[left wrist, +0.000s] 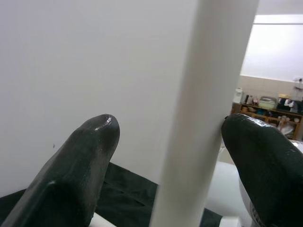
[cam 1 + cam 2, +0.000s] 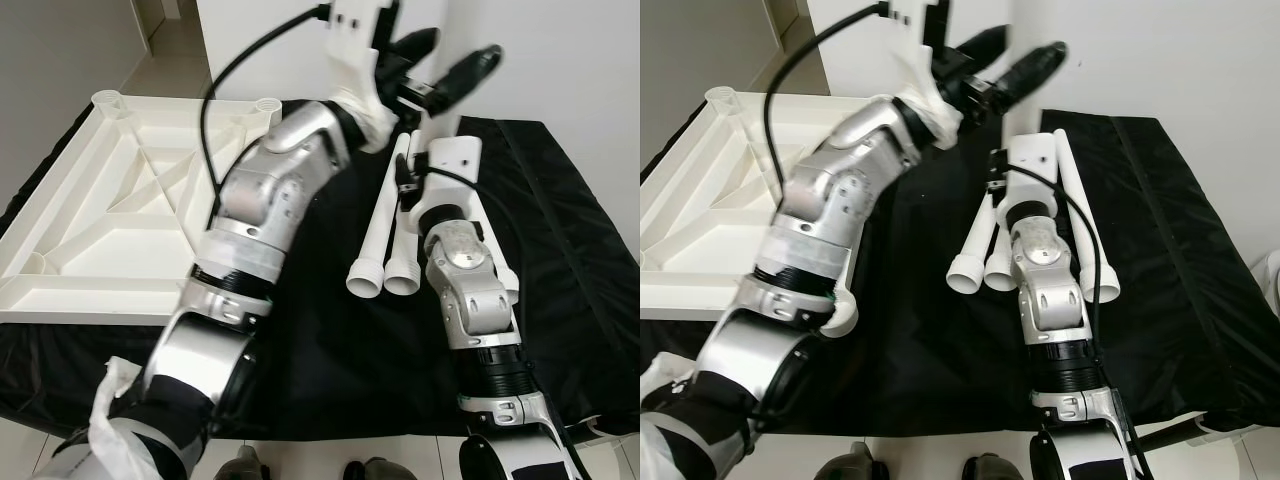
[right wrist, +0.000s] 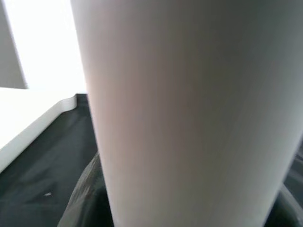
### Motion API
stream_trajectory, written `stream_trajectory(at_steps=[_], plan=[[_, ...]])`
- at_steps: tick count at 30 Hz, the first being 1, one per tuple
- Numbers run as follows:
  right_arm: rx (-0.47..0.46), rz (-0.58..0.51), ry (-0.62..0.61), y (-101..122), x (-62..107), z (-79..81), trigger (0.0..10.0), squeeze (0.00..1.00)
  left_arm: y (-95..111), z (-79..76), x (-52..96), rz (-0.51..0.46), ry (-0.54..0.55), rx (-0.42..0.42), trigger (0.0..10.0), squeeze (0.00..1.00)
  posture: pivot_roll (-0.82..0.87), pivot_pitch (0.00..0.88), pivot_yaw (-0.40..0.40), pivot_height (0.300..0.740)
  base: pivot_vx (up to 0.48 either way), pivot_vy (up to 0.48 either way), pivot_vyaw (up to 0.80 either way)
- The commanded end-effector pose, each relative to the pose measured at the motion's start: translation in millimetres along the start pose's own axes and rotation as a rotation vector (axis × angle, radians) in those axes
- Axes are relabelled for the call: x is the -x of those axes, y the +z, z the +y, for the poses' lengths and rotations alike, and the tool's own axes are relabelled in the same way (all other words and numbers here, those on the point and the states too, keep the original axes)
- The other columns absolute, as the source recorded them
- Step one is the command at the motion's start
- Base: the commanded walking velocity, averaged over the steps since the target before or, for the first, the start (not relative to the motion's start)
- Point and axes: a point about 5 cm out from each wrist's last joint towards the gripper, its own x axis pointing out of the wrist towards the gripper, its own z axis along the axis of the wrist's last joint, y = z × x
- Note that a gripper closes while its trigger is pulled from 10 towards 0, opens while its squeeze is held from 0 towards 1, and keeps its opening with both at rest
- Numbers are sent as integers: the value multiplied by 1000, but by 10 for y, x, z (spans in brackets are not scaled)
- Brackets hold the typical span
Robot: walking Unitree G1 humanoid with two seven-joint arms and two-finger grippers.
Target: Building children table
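From the head views, the upturned tabletop (image 2: 120, 215) lies on the black cloth (image 2: 560, 260) with corner sockets up, ready for legs. Three white legs (image 2: 385, 235) lie side by side beside it, under the right arm; free cloth beyond. The left tool (image 2: 435, 65) is raised above them. In the left wrist view its fingers (image 1: 80, 165) straddle a leg (image 1: 203, 113), apparently one pad touching, not clenched. In the right wrist view a leg (image 3: 189, 109) sits between the right tool's fingers, grip unclear.

Smooth white plastic tabletop (image 2: 100, 230) lying ribbed side up, matt white plastic table legs (image 2: 385, 235) resting on black cloth (image 2: 560, 260) with a faint sheen, glossy black fingers (image 1: 80, 170), brushed silver metal arm (image 2: 270, 200).
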Motion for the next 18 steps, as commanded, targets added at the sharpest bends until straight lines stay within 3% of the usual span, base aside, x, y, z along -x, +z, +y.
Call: stream_trajectory(at_steps=[1, 5, 10, 11, 12, 14, 15, 17, 18], plan=[[-18, -5, -19, 28, -16, -22, 10000, 0, 28, -5, -22, 1, -29, 3, 10000, 0, 25, 0, -4, 740, 0, 0, 0], [-79, -4, -95, -17, 48, -170, 10000, 0, 38, 305, 206, 40, 98, -25, 10000, 0, 32, 0, -8, 740, 0, 0, 0], [-90, -7, -102, -28, 72, -192, 10000, 0, 21, 376, 280, 63, 130, -54, 10000, 0, 34, 0, -9, 740, 0, 0, 0], [-89, -14, -102, -36, 104, -206, 10000, 0, -46, 472, 392, 117, 175, -106, 10000, 0, 36, 0, -11, 740, 0, 0, 0], [-89, -14, -102, -36, 104, -206, 10000, 0, -46, 472, 392, 117, 175, -106, 10000, 0, 36, 0, -11, 740, 0, 0, 0], [-79, -30, -88, -34, 167, -212, 10000, 0, -223, 653, 656, 268, 257, -247, 10000, 0, 30, 0, -9, 740, 0, 0, 0], [-79, -30, -88, -34, 167, -212, 10000, 0, -223, 653, 656, 268, 257, -247, 10000, 0, 30, 0, -9, 740, 0, 0, 0], [-71, -38, -82, -31, 201, -217, 10000, 0, -322, 730, 852, 375, 252, -332, 10000, 0, 27, 0, -7, 740, 0, 0, 0], [-71, -38, -82, -31, 201, -217, 10000, 0, -322, 730, 852, 375, 252, -332, 10000, 0, 27, 0, -7, 740, 0, 0, 0]])
